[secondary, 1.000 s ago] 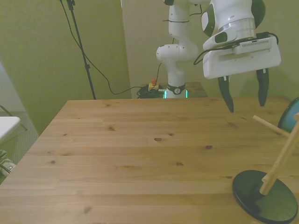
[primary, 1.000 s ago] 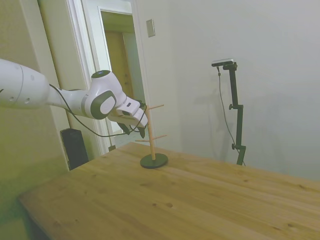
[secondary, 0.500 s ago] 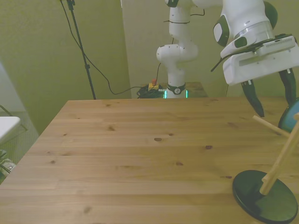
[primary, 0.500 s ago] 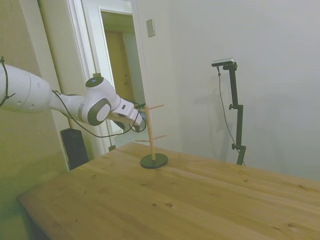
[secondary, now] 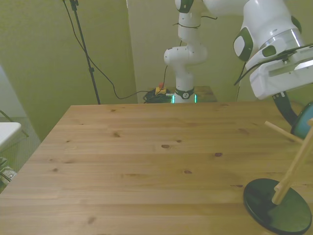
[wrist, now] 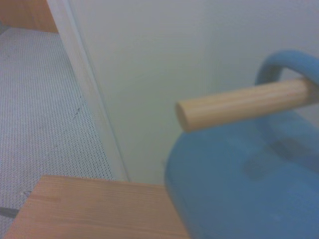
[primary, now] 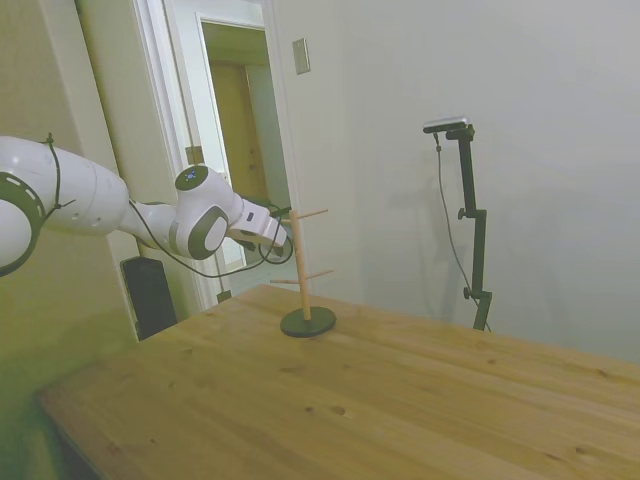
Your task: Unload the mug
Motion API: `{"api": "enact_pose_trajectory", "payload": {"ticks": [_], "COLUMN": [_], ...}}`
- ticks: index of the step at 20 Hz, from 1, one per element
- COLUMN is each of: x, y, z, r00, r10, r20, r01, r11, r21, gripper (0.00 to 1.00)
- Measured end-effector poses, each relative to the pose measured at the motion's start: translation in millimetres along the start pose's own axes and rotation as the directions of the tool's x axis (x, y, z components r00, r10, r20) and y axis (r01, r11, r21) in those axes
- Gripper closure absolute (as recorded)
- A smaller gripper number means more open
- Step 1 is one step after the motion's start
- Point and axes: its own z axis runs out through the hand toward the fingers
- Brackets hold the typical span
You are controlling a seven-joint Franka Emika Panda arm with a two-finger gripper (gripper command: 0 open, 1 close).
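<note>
The teal-blue mug (secondary: 306,121) hangs at the front view's right edge, cut off by the frame. From the wrist it shows close up as a blue body (wrist: 239,189), its loop handle (wrist: 281,62) hooked over a wooden peg (wrist: 239,105). That peg belongs to a wooden mug tree (primary: 299,262) on a dark round base (secondary: 276,205). My gripper (primary: 277,236) is at the tree's upper pegs and is open. One dark finger (secondary: 287,106) stands just beside the mug; the other is out of the front view. In the side view the gripper hides the mug.
The mug tree stands near the table's edge (primary: 240,298) on the doorway side. A bare peg (secondary: 283,131) points toward the table's middle, and another (primary: 314,213) sticks out on the tree's far side. The robot's base (secondary: 183,73) rises behind the table.
The gripper has travelled toward the front view's right, from over the table to the mug on the tree. One finger has left the front view.
</note>
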Motion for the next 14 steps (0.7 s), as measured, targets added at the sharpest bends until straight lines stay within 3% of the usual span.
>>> {"api": "enact_pose_trajectory", "payload": {"ticks": [9,10,14], "x": [-7,-6,-8], "y": [-14,-15,-16], "z": [6,6,10], "r00": [0.999,0.999,0.999], "r10": [-0.017,-0.016,-0.017], "r20": [-0.043,-0.048,-0.047], "r01": [0.018,0.017,0.019], "r11": [0.999,0.999,0.999], "r21": [0.027,0.03,0.031], "gripper": [0.0,1.0,1.0]}}
